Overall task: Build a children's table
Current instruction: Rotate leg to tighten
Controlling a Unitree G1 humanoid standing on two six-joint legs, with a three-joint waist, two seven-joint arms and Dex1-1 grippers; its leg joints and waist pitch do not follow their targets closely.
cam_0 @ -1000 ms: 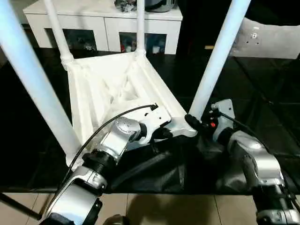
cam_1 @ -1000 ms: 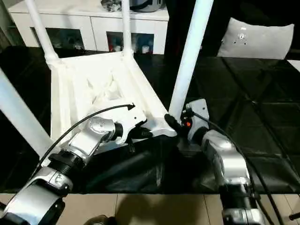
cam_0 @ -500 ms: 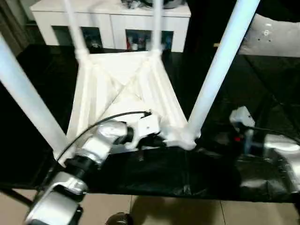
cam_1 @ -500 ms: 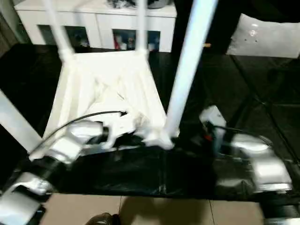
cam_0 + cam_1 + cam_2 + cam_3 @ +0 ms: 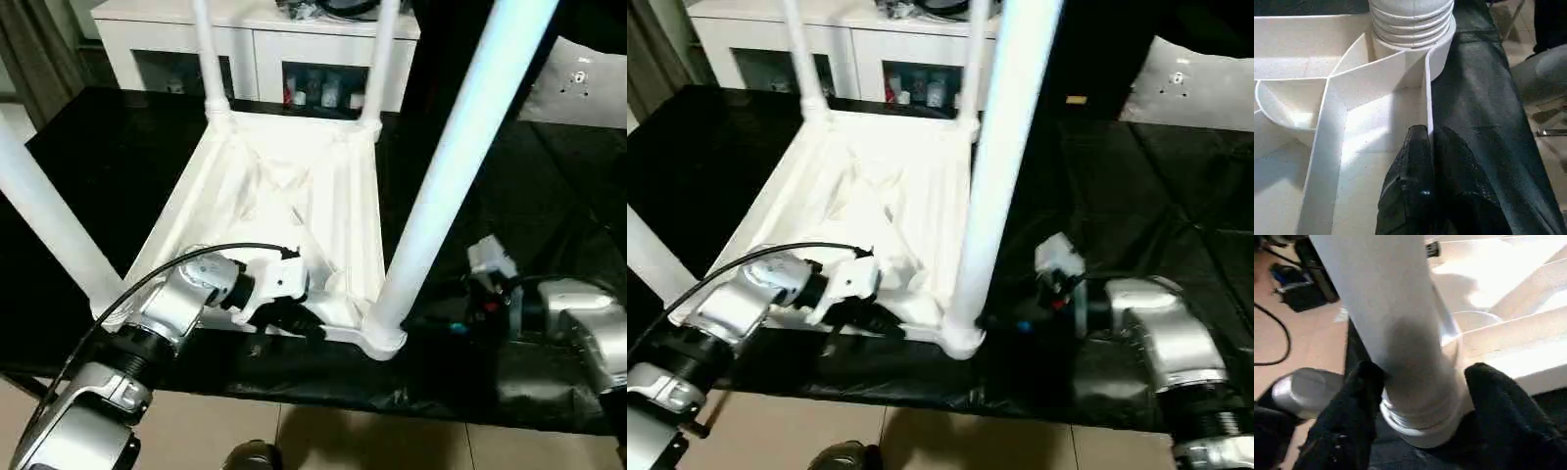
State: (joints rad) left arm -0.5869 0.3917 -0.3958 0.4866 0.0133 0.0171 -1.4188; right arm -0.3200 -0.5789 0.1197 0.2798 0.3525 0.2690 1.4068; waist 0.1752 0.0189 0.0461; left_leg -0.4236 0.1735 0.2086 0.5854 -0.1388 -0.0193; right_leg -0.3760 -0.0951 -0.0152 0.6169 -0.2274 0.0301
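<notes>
The children's table point(image 5: 284, 196) lies upside down on the black cover, ribbed underside up, with its legs standing in the corner sockets. My left gripper point(image 5: 1429, 134) is shut on the thin near rim point(image 5: 323, 318) of the top, close to the near right socket. The near right leg point(image 5: 441, 186) rises beside it. My right gripper point(image 5: 1422, 374) has one black finger on each side of that leg's base and is still partly open around it. The near left leg point(image 5: 44, 225) and both far legs point(image 5: 209, 59) stand upright.
The black-covered work table point(image 5: 108, 147) ends just in front of my arms, with tan floor point(image 5: 392, 441) below. A white cabinet point(image 5: 255, 29) stands behind the table. A white sheet point(image 5: 583, 83) lies at the back right.
The camera has tilted and shifted. My right forearm has drawn back a little to the right of the corner socket. My left gripper keeps its hold on the rim.
</notes>
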